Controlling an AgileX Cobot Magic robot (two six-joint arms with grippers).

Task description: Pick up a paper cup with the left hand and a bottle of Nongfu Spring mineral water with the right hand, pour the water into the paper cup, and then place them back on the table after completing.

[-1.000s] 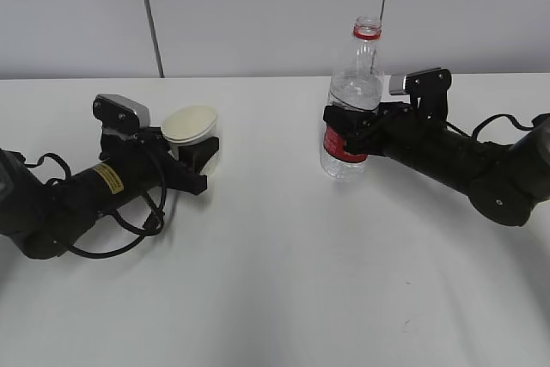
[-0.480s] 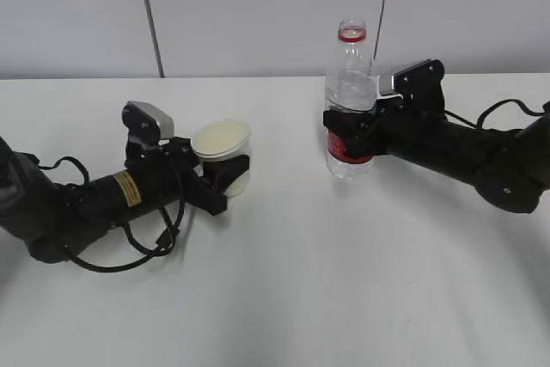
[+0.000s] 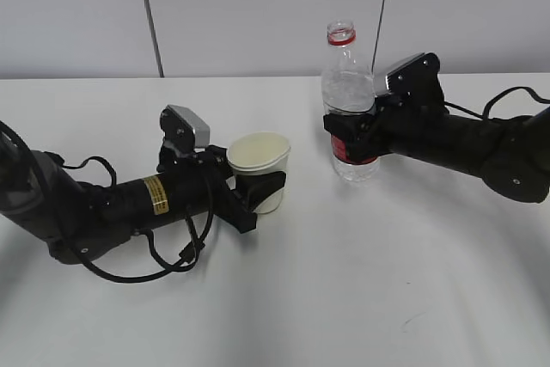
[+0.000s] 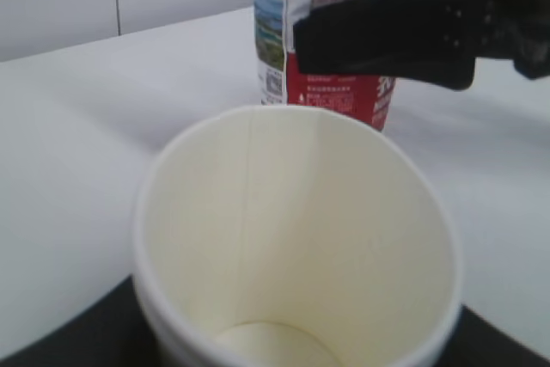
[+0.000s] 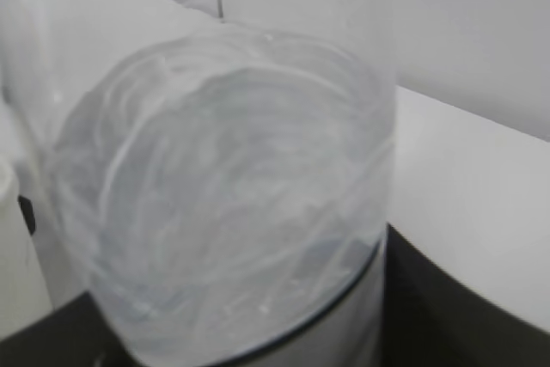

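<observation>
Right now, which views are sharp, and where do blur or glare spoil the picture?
Exterior view: evenly lit and sharp, faint shadows on the table. Left wrist view: paper cup soft, bottle label behind readable as red but blurry. Right wrist view: bottle fills the frame out of focus, with pale reflections on its plastic.

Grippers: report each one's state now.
Left gripper: shut on the paper cup.
Right gripper: shut on the water bottle.

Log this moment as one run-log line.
left claw: shut on cup | right claw: shut on bottle, upright, uncapped | cup empty | pour: not started
</observation>
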